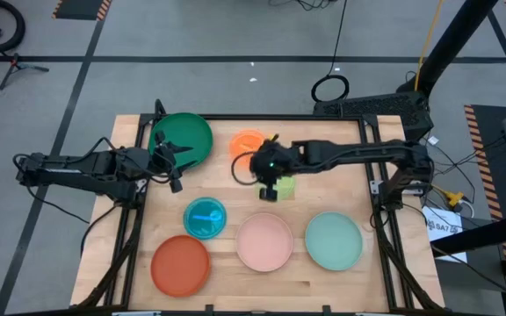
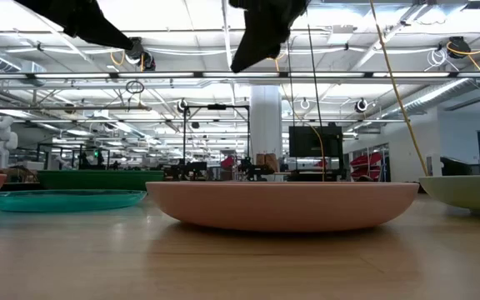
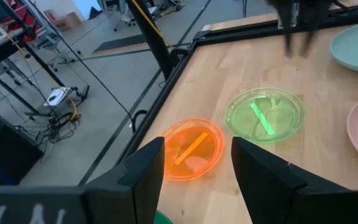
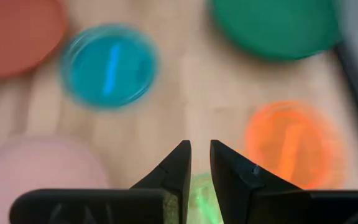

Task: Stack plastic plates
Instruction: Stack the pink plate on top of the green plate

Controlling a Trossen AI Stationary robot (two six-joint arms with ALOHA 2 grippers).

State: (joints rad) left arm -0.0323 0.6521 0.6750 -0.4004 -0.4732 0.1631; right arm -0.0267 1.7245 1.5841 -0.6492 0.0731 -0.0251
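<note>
While right tool (image 4: 197, 163) hovers nearly shut, left tool (image 3: 194, 168) gapes (round translucent orange plate (image 3: 188, 149) beyond).

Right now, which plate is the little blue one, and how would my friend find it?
Start at the wooden table and look at the front row of three big plates. Just behind the red-orange plate sits the cyan blue plate, left of the pink plate. It is the only blue one, small and see-through, unlike its larger solid neighbours.

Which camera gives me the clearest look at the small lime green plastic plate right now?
Left wrist view: the small lime green plastic plate lies whole and unobstructed. In the high view the right gripper hides most of it; the right wrist view shows a sliver between fingertips; the low view shows none.
</note>
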